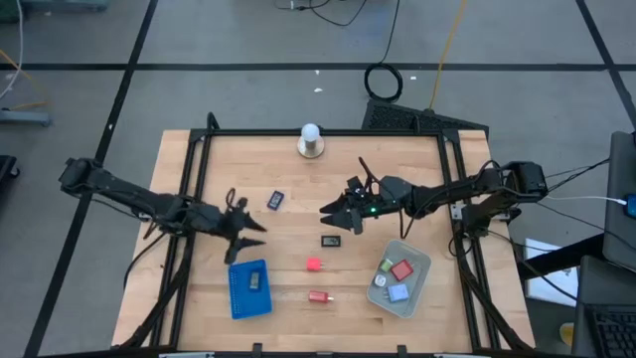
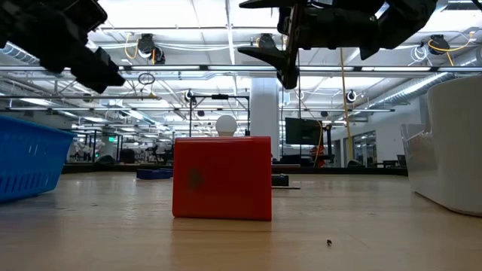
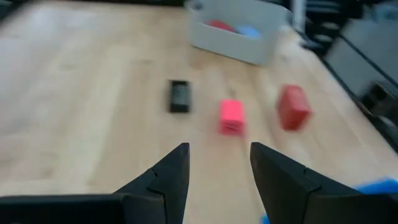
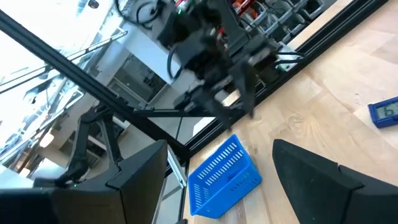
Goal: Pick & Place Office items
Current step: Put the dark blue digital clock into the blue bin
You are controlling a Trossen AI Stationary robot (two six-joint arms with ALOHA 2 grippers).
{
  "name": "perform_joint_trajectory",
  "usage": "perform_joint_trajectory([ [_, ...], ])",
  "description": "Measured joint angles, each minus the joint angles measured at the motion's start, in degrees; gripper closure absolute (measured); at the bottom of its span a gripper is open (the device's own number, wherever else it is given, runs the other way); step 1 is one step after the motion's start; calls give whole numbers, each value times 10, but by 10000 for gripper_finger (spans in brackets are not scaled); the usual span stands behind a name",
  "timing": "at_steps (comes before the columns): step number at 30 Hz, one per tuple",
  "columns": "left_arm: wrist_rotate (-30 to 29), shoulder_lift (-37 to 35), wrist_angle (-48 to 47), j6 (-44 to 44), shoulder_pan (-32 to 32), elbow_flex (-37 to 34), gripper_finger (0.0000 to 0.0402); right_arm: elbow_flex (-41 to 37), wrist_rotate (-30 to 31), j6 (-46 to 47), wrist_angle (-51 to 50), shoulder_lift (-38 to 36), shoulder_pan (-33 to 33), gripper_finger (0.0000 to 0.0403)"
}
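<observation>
Wooden table (image 1: 199, 179), blocks loose near 6 o'clock: pink block (image 1: 314, 265), red block (image 1: 318, 296); left gripper (image 3: 217, 165) apart, empty, aimed there; right gripper (image 1: 336, 212) apart, waiting at centre

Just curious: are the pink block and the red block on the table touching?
Apart. The high view shows bare wood between the pink block and the red block.

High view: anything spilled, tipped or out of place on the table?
Nothing stands out. The blue tray and grey bin sit flat, each with pieces inside. The pink block, red block and two black pieces lie loose on the wood, unsorted. The white ball stands upright on its base.
</observation>
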Motion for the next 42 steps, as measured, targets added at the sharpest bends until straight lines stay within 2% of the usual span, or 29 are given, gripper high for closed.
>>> perform_joint_trajectory([
  [6,-73,-37,0,-53,42,0,229,0,0,-18,0,0,10,122],
  [9,-84,-41,-28,-88,74,17,229,0,0,-31,-2,0,12,122],
  [16,-81,1,-221,-92,135,151,229,1,0,-71,-38,0,17,122],
  [20,-77,39,-307,-94,162,237,229,1,-1,-138,-47,0,19,122],
  [25,18,94,-415,-132,218,308,229,1,15,-294,-43,0,35,122],
  [28,78,122,-458,-163,254,319,229,1,19,-388,-52,-11,50,122],
  [31,123,143,-460,-179,283,319,229,-1,64,-460,-71,-35,68,122],
  [34,140,165,-471,-181,306,319,229,-22,111,-513,-87,-78,83,122],
  [38,144,191,-478,-182,336,318,229,-78,163,-532,-82,-161,96,122],
  [42,150,224,-474,-175,366,318,229,-154,165,-529,-31,-253,100,122],
])
